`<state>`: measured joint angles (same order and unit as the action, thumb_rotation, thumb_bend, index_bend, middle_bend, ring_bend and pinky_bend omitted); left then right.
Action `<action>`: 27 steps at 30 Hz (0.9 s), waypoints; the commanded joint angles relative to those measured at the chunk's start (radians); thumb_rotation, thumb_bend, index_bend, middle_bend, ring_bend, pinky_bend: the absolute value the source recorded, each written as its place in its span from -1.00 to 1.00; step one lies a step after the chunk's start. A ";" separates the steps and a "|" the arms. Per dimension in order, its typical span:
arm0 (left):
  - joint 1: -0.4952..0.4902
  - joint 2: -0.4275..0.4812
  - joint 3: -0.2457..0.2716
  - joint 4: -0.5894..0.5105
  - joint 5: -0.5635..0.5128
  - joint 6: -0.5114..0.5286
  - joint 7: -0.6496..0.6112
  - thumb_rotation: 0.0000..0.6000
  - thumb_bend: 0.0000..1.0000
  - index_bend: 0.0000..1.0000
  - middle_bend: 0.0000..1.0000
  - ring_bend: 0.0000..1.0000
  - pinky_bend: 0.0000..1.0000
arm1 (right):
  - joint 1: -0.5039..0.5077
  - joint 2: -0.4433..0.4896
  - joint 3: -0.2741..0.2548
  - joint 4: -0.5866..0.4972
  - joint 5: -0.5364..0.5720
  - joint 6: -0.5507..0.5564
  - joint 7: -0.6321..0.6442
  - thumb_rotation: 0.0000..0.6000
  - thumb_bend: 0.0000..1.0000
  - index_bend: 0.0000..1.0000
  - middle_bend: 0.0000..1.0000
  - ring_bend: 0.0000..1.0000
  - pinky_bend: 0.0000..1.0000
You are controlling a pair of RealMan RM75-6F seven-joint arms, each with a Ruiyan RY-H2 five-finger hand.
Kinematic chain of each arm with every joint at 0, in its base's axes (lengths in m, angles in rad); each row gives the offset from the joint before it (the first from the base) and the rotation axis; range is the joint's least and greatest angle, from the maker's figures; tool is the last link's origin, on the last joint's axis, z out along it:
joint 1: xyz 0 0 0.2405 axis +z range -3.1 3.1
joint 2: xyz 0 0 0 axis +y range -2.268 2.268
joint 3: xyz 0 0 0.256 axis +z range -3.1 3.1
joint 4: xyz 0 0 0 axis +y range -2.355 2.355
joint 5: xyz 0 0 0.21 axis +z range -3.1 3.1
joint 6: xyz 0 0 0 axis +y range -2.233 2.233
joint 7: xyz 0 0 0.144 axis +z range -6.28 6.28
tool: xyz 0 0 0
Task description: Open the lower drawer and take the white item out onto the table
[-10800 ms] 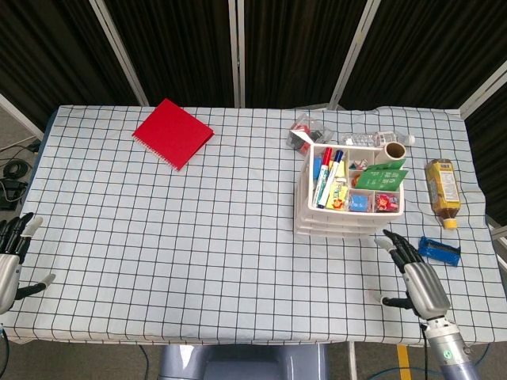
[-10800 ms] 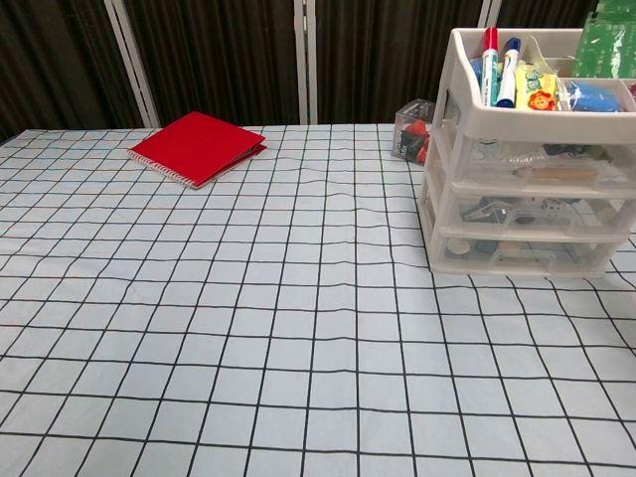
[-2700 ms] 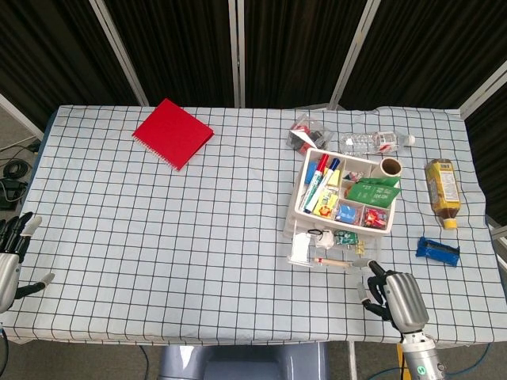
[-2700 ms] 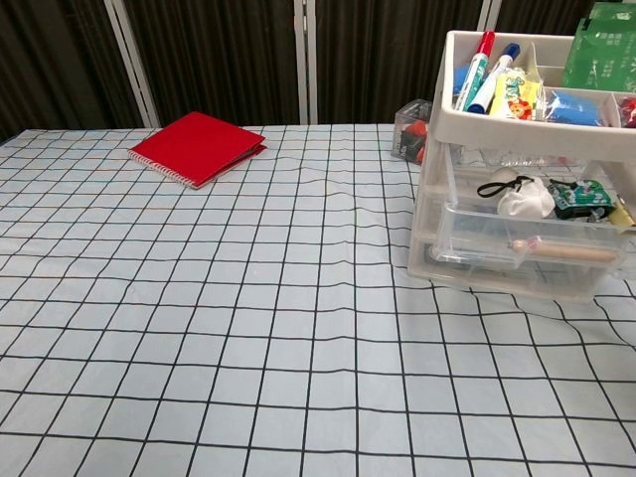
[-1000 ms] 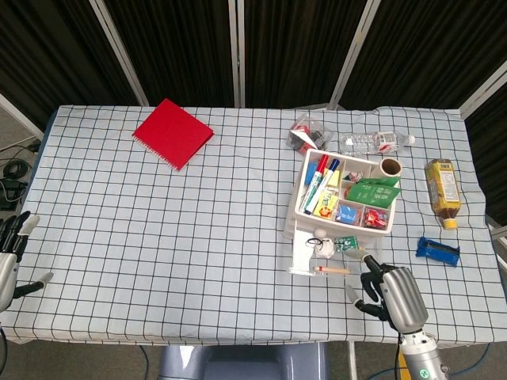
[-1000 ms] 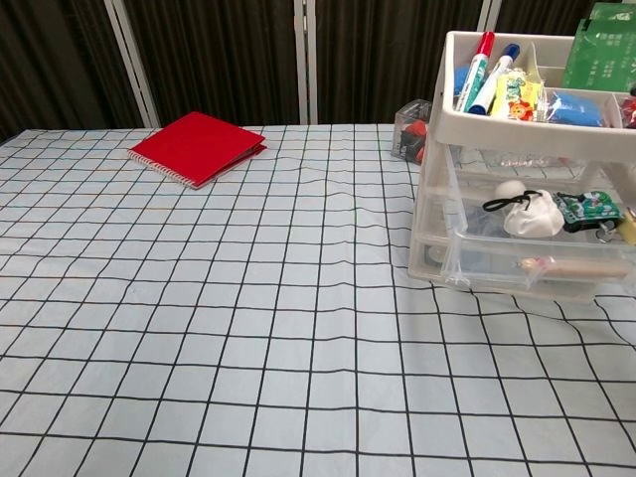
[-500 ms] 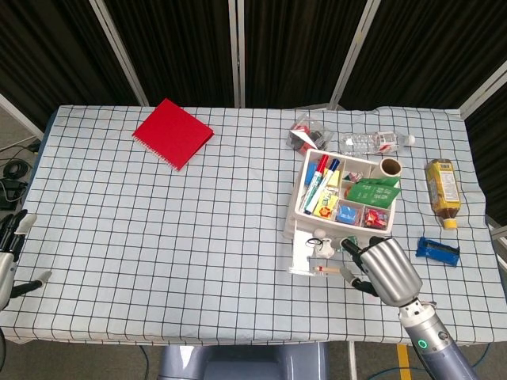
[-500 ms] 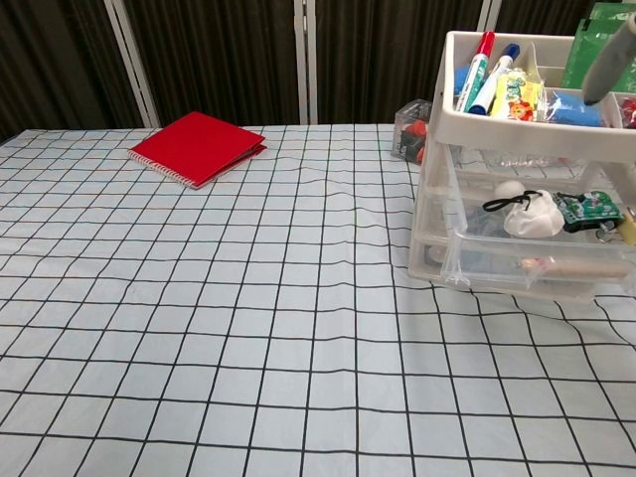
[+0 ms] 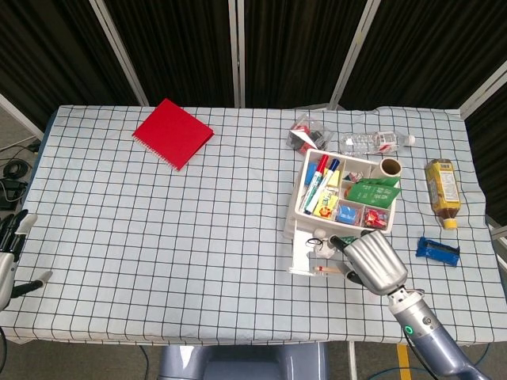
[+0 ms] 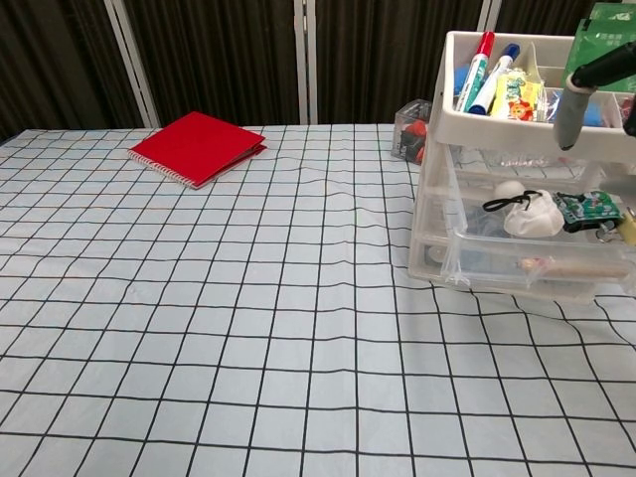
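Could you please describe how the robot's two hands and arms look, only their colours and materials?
The right hand has a rounded silver metallic back and dark fingers with grey tips; its grey forearm carries a small green light. The left hand, at the picture edge, shows dark fingers with pale tips. No sleeves or markings are visible.

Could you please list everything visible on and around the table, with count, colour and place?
notebook: one, red, far left of table
drawer unit: one, white translucent, right side; lower drawer pulled open
white item: one, white with black cord, in the open drawer
markers: two, red and blue caps, top tray
green packet: one, top tray
water bottle: one, clear, behind unit
tea bottle: one, amber, far right
blue packet: one, right edge
tablecloth: one, white with black grid
left hand: left edge, open
right hand: over the open drawer, fingers pointing roughly level
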<state>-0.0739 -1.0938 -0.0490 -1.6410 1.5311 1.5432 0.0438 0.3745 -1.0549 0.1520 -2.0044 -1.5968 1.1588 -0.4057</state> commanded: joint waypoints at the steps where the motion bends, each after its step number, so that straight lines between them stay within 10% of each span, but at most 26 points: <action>1: -0.001 0.001 -0.001 0.001 -0.001 -0.001 -0.004 1.00 -0.76 -1.00 -1.00 -1.00 -1.00 | 0.033 -0.015 0.018 0.004 0.050 -0.038 -0.060 1.00 -0.52 -0.05 1.00 1.00 0.51; 27: -0.005 0.001 0.000 0.003 -0.006 -0.013 -0.005 1.00 -0.76 -1.00 -1.00 -1.00 -1.00 | 0.190 0.048 0.010 -0.018 0.234 -0.213 -0.277 1.00 -0.80 -0.13 1.00 1.00 0.50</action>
<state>-0.0785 -1.0924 -0.0486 -1.6379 1.5255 1.5302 0.0384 0.5580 -1.0118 0.1646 -2.0206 -1.3675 0.9544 -0.6800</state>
